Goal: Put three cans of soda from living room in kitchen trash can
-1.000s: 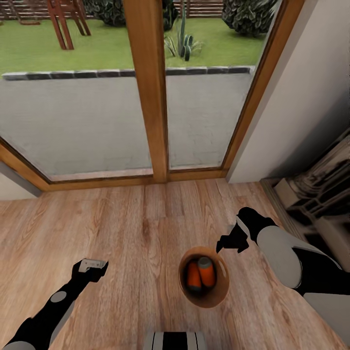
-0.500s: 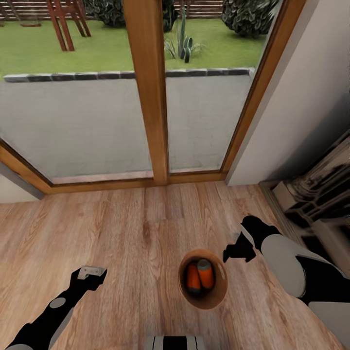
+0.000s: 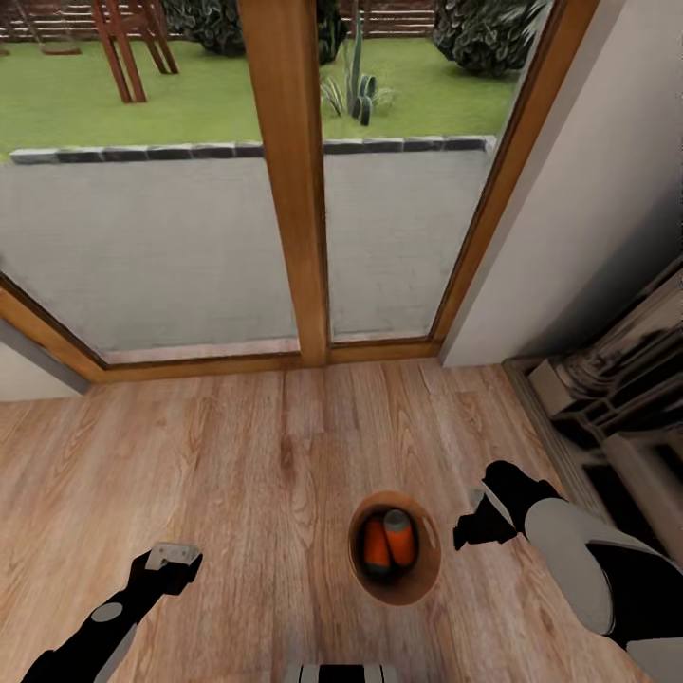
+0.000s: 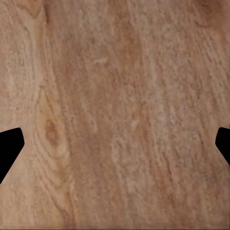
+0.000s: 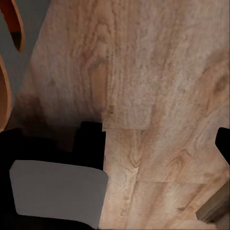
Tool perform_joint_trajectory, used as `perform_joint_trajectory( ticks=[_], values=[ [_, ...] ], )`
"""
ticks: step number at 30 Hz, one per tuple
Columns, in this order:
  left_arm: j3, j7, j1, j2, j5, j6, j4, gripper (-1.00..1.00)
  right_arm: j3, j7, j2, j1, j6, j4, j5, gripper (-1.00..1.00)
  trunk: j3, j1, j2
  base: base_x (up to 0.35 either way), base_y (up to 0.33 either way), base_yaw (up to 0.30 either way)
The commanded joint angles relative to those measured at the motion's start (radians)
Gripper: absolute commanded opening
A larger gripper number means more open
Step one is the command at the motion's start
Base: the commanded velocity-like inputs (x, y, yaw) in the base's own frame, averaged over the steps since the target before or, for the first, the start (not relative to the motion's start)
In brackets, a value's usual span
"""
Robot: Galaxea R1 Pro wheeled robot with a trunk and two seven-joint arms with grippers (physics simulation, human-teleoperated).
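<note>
Two orange soda cans [image 3: 390, 541] sit in the trash can [image 3: 417, 579], lower centre; both grippers wide and empty; third can's next, I'd say

floor [image 3: 266, 455] — matt grained wood | door frame [image 3: 285, 171] — smooth wood | bucket [image 3: 422, 579] inside — wood-toned

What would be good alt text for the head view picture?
A small round bin on a wood floor holds two orange cans, with the right gripper beside it and the left gripper further away. Behind are wood-framed glass doors to a garden.
</note>
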Motion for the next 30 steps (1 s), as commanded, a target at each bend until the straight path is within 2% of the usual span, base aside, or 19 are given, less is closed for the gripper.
perform_joint_trajectory(
  ticks=[1,2,5,7,14,22,26,30],
  values=[
    [0.0,0.0,0.0,0.0,0.0,-0.003,0.001,1.0,0.014,0.001,-0.008,0.018,-0.028,0.0,-0.001,1.0,0.003,-0.004,0.007,0.0,0.0,0.0],
    [0.0,-0.002,0.0,0.0,0.0,-0.008,0.003,1.0,0.04,0.002,-0.022,0.053,-0.075,0.0,-0.001,1.0,0.006,-0.008,0.014,0.0,0.0,0.0],
    [0.0,-0.005,0.0,0.0,0.001,-0.013,0.017,1.0,0.061,0.005,-0.06,0.098,-0.152,0.001,-0.002,1.0,0.016,-0.019,0.035,0.0,0.0,0.0],
    [0.0,-0.006,0.001,0.0,0.002,-0.023,0.054,1.0,0.066,0.013,-0.087,0.126,-0.202,0.001,-0.003,1.0,0.022,-0.027,0.049,0.0,0.0,0.0],
    [0.0,-0.006,0.0,0.0,0.003,-0.081,0.148,1.0,0.07,0.065,-0.147,0.208,-0.344,0.003,-0.004,1.0,0.044,-0.054,0.098,0.0,0.0,0.0],
    [0.0,-0.005,0.002,0.0,0.002,-0.107,0.179,1.0,0.068,0.094,-0.191,0.295,-0.458,0.009,-0.011,1.0,0.069,-0.084,0.154,0.0,0.0,0.0],
    [0.001,-0.004,0.004,0.002,0.007,-0.119,0.201,1.0,0.067,0.097,-0.202,0.328,-0.51,0.015,-0.015,1.0,0.082,-0.1,0.182,0.0,0.0,0.0],
    [0.002,-0.002,0.005,0.005,0.009,-0.176,0.257,1.0,0.064,0.095,-0.205,0.363,-0.563,0.019,-0.018,1.0,0.094,-0.115,0.21,0.0,0.0,0.0]
  ],
)
